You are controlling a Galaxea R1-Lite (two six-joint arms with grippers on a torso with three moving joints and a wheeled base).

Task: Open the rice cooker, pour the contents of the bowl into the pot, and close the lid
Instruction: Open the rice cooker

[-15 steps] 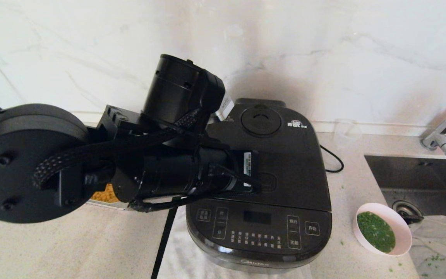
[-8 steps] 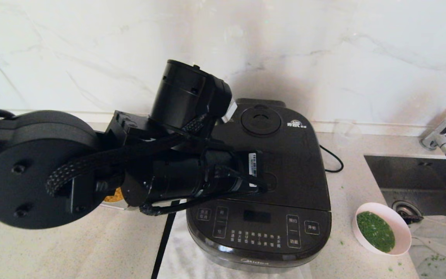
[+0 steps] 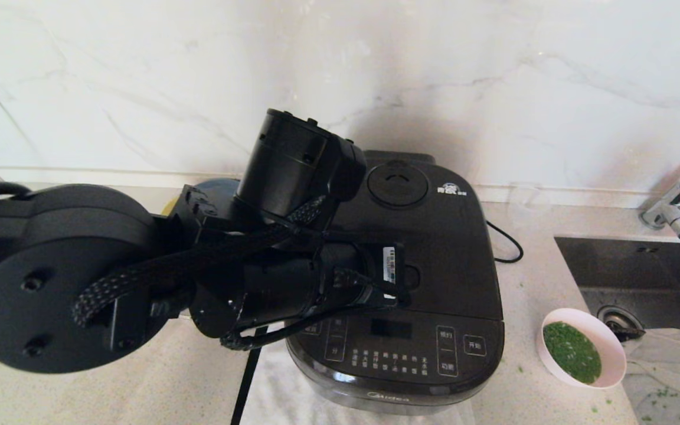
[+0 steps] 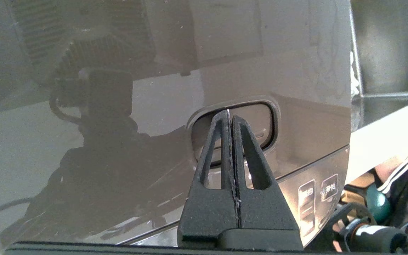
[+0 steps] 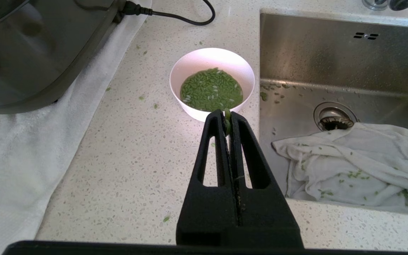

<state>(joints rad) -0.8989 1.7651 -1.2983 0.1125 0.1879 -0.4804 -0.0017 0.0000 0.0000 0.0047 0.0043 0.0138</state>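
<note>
Head view overhead, wrist views close — all share rice cooker (image 3: 399,283).

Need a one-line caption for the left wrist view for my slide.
Left gripper, fingers shut, poised at the oblong recess in the closed lid of the rice cooker.

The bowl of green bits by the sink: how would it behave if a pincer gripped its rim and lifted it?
The bowl looks smooth and glossy, so it may slip in a rim grip. Small and only shallowly filled, it is probably light. Its contents are loose bits, with some already scattered on the counter, so any tilt would likely spill more.
</note>
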